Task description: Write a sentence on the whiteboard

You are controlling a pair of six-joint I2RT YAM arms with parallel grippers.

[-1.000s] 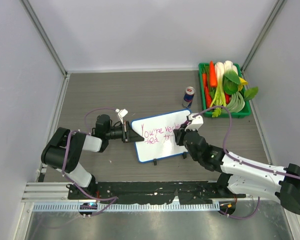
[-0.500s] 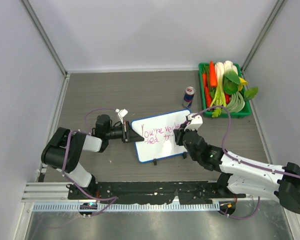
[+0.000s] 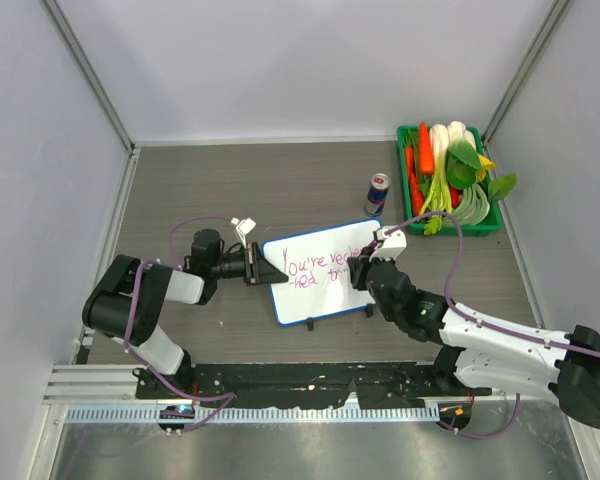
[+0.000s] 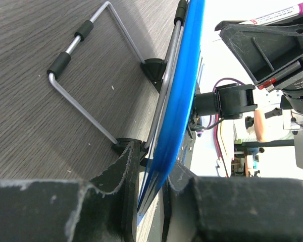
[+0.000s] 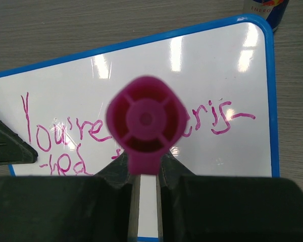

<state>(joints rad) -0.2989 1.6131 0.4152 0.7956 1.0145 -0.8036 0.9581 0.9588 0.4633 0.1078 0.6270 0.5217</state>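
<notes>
Clearly the writing is under way, partway through the second line. The whiteboard (image 3: 310, 300) sits near the middle of the table, between the two arms, propped at a tilt on its wire stand (image 4: 59, 63). The sentence (image 5: 40, 132) runs across it in reddish-pink marker: an upper line that begins "You're" and ends in a dash, and a lower line that starts with a dash and only a few letters.

The left gripper (image 3: 272, 272) has its jaws closed on the board's left edge, the blue rim pinched between them. The right gripper (image 3: 363, 272) is clamped around a pink marker (image 5: 145, 121) held over the right half of the board. The marker's own body hides its tip, so I cannot tell whether it touches the surface.

The next move probably calls for light, even contact and a short sideways stroke to carry the lower line rightward. The left arm would need to brace the board so it does not slide or tip.

By count there are one whiteboard, one marker, two lines of writing, one drink can (image 3: 377, 194) right by the board's back right corner and one green crate (image 3: 480, 229) of vegetables, apart from the board.
</notes>
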